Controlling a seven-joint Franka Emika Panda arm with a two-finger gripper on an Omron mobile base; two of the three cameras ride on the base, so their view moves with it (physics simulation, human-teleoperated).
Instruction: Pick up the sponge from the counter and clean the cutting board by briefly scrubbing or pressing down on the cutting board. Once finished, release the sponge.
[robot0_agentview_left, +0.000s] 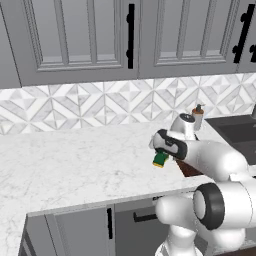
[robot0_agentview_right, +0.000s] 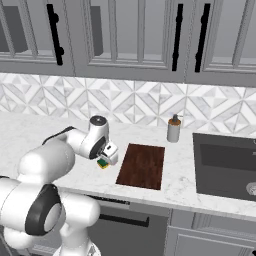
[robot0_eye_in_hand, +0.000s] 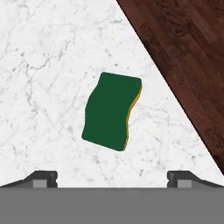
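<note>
While the sponge lay ungrasped on the counter beside the board, the tool hovered above, fingers spread, with pickup and scrubbing undone.

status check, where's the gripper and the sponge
Gripper open, above sponge. Sponge green-side up on counter, beside cutting board, not on it. Nothing between.

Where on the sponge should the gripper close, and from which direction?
Come straight down from above. The sponge lies flat on the counter, green face up, clear of the cutting board. Close across its two long wavy sides, the narrower span; the open gripper already straddles it.
</note>
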